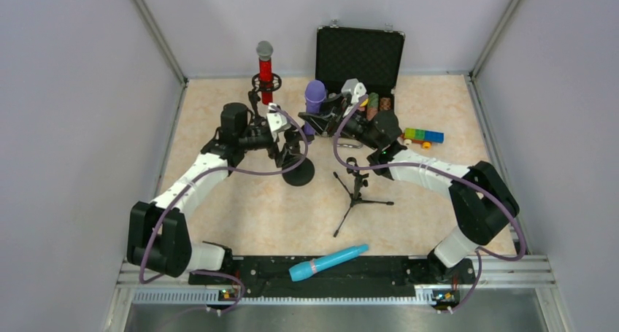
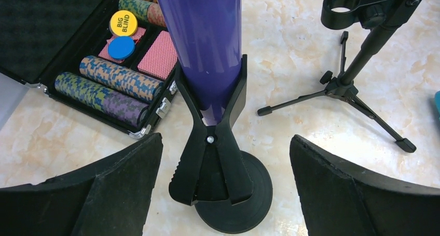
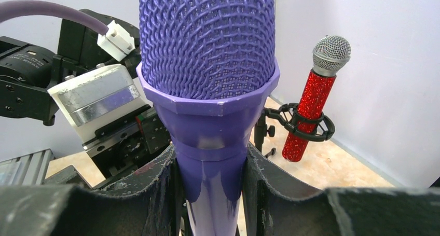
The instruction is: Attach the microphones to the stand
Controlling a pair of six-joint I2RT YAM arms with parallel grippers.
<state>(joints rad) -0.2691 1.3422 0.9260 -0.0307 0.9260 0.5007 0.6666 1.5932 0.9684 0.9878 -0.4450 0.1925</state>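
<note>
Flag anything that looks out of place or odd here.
The turquoise microphone lies flat on the black rail at the near edge, off the tabletop, while the tripod stand stands empty. Nothing looks spilled or broken.

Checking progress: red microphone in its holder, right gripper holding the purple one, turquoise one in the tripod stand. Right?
No: the turquoise microphone lies flat at the near edge between the arm bases, not in the tripod stand, as the top external view shows. The rest is right.
</note>
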